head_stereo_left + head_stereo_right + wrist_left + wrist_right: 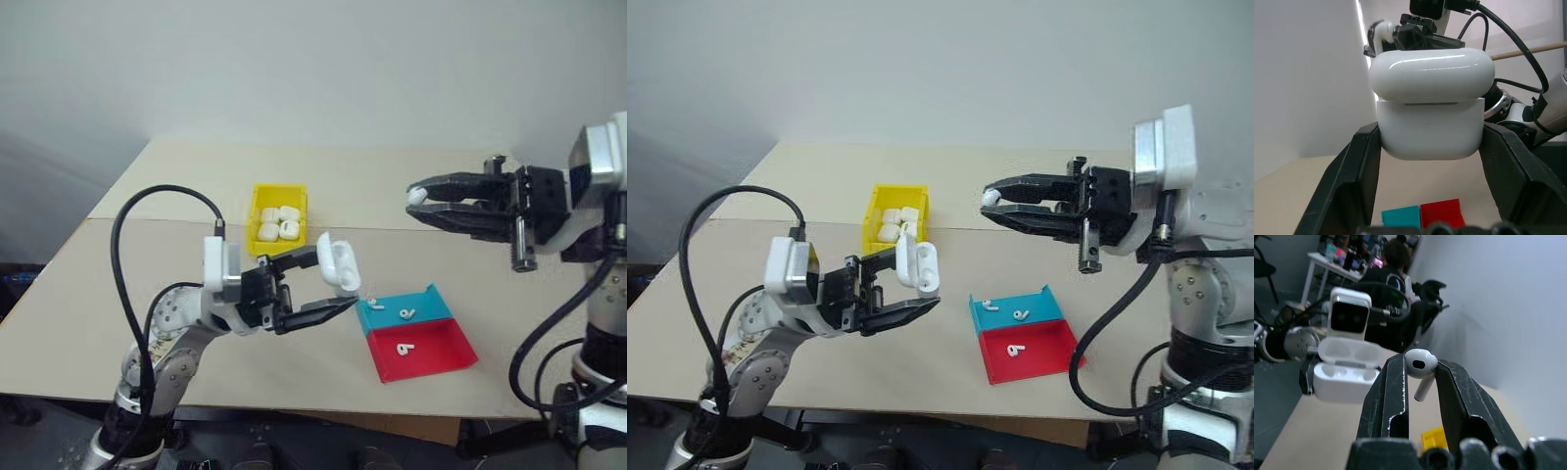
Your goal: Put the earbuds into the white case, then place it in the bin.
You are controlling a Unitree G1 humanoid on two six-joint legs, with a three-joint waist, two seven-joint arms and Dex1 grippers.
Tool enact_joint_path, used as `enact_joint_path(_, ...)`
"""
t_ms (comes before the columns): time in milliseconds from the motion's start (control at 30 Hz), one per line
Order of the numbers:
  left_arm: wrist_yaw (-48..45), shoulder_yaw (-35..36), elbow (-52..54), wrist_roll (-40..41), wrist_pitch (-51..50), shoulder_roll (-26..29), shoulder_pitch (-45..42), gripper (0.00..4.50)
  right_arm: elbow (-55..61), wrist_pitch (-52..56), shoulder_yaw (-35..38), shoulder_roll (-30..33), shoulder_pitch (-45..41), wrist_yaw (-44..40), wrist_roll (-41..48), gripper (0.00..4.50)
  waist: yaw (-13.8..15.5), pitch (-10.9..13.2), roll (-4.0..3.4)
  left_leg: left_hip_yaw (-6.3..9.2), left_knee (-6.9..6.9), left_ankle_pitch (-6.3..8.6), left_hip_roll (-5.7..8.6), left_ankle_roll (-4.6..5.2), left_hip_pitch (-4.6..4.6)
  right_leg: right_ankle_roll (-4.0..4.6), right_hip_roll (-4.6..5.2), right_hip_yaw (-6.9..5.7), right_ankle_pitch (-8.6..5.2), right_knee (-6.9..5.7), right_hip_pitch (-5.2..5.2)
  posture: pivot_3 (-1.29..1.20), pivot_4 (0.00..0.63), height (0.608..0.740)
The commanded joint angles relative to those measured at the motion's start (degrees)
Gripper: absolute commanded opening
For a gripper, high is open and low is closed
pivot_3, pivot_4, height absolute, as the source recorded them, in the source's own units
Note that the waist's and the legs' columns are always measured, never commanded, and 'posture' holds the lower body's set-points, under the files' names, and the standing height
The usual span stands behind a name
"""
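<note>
Gripping a small glossy white rounded earbud case [339,262] with its hinged lid flipped open, the left gripper [318,286] clamps its two black fingers on the case's body above the pale tan tabletop [118,294], just beside the trays. Across an open gap of air, the right gripper [419,203] pinches a tiny glossy white earbud [1420,364] between its fingertips, stem hanging free, higher than the case and well apart from it. Behind the left gripper, toward the table's far side, the small bright yellow rectangular plastic bin [262,196] holds several identical white cases [279,222] packed together. Near the front edge, a shallow teal plastic tray [431,301] holds two more earbuds [407,314], and the red tray [446,352] touching it holds one [405,348]. Bare tabletop spreads wide to the left and behind the bin.
</note>
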State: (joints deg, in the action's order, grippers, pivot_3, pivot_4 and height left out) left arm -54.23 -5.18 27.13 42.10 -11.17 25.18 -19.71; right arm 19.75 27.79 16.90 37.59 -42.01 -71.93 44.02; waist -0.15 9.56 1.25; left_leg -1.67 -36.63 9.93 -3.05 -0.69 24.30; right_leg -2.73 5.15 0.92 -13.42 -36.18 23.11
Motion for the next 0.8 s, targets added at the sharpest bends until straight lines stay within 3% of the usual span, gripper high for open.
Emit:
enact_joint_path(33,-0.48,0.66,1.77,0.76,2.25,-2.25,-0.81,2.74,1.12,-2.88,-0.66,-1.51,-0.39,-0.5,3.3,0.75,0.0,0.0,0.0,0.0,0.0,0.0,0.0,0.0,0.0,0.0,0.0,0.0,0.0,0.0,0.0,0.0,0.15,0.74)
enact_joint_path(367,-1.33,0.86,2.91,0.8,1.79,-2.77,0.55,2.74,-0.79,-9.17,-8.13,-5.67,-1.0,-3.53,1.7,0.75,-0.28,0.0,-0.01,0.01,0.0,0.0,0.0,0.0,-0.01,0.01,0.0,0.01,0.0,-0.01,0.0,0.0,0.15,0.74)
enact_joint_path(800,-1.84,0.46,2.98,1.13,1.75,-3.88,0.22,2.74,-2.31,-12.53,-13.22,-5.46,-0.67,-3.98,-1.51,0.75,-0.37,0.0,-0.01,0.01,0.0,0.0,0.0,0.0,0.0,0.01,-0.01,0.0,0.0,-0.01,0.01,0.0,0.15,0.74)
